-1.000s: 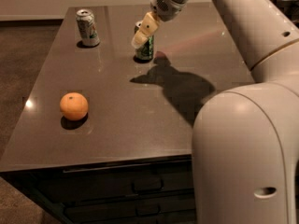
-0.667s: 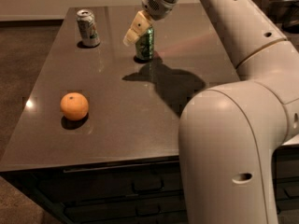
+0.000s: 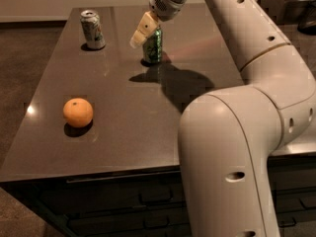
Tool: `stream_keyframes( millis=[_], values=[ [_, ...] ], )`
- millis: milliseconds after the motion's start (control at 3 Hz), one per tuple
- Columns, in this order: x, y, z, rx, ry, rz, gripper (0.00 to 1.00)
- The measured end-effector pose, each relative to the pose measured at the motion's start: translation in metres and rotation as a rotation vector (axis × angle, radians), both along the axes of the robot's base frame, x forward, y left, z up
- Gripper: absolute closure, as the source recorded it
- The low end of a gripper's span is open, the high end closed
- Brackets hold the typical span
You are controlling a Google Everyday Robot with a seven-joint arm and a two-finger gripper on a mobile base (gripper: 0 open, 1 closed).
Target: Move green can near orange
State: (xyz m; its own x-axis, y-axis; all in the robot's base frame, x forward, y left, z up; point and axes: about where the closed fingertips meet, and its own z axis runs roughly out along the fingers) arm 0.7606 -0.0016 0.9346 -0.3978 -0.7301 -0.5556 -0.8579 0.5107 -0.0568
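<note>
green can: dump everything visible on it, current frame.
The green can is a dark green, metal-looking soda can with pale markings on its side. It stands upright on the dark table, toward the far edge, to the right of the white can in the camera view and well away from the orange. The gripper is at its upper left side, hiding part of its top; whether it grips the can is not clear.

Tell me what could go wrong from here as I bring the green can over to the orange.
1. The gripper is at the upper left side of the upright green can, and a firm hold is not evident. A sideways pull might tip the can.
2. The orange is round and lies loose toward the front left of the table. Bumping it with the can could roll it toward the edge.
</note>
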Motion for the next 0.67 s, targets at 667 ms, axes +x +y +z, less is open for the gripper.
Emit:
stream_keyframes(
  millis=[667],
  values=[
    [-0.0032,-0.0045,-0.001,-0.042,-0.004,0.04,0.49]
  ],
)
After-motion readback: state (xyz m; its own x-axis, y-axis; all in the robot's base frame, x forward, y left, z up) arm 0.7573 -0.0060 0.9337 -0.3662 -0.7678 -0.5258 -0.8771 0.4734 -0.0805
